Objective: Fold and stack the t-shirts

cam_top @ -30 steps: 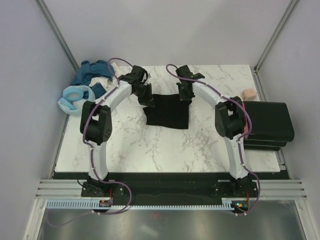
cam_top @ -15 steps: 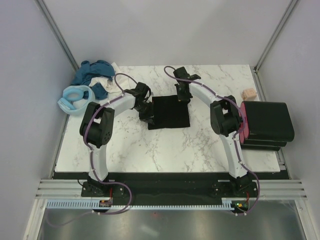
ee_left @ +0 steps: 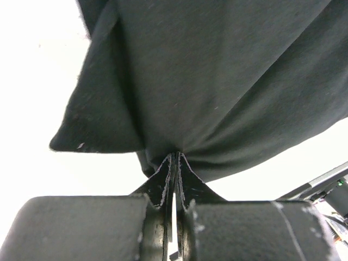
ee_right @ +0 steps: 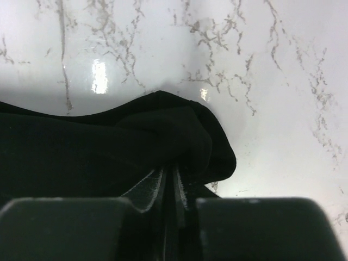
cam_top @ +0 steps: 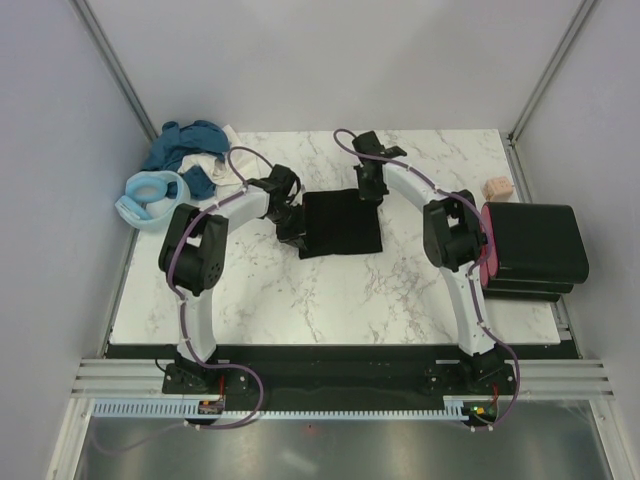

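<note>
We see the folded black t-shirt lying mid-table. Our left gripper is pinched tight on its left edge, and our right gripper, jaws narrow, nips cloth at its far edge. A stack of black shirts sits at the right.

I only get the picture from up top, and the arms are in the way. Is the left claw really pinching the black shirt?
Observer: Yes. In the left wrist view the left gripper is shut, and the black t-shirt puckers where its tips pinch the cloth.
Operator: What about the right claw?
Observer: The right wrist view shows the right gripper with its fingers close together and a fold of the shirt's corner bunched at the tips.
Operator: Is that corner lying flat?
Observer: No. It rises in a rounded hump above the marble table just in front of the fingers.
</note>
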`<action>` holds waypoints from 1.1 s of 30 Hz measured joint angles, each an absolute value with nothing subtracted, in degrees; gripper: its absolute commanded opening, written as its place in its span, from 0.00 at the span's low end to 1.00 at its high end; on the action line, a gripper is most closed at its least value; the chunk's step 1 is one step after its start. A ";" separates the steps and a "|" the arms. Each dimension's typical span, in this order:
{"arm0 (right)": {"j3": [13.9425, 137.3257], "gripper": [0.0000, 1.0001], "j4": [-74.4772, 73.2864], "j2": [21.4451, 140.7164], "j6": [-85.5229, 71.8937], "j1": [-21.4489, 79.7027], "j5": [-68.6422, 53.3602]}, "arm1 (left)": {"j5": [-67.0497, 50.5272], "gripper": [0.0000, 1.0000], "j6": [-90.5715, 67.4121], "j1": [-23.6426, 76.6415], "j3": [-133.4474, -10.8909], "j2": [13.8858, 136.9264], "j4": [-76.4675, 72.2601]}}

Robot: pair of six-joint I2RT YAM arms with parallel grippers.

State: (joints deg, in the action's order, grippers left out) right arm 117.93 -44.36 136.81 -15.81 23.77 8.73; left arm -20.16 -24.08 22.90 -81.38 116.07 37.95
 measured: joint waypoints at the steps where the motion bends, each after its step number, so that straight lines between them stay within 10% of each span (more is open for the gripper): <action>1: 117.93 0.22 -44.38 136.81 -15.79 23.57 8.75 | -20.10 0.02 -23.99 22.79 -81.58 116.07 38.15; 10: 117.73 0.45 -44.58 133.69 -14.98 21.34 8.93 | -18.59 0.06 -23.27 20.58 -83.53 115.59 41.93; 33: 86.43 0.45 -42.87 104.20 -18.59 26.74 -1.08 | -16.05 0.12 -26.17 17.63 -100.36 117.49 53.65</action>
State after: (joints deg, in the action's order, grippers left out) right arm 86.43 -42.87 104.20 -18.59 26.74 -1.08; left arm -16.05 -26.17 17.63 -100.36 117.49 53.65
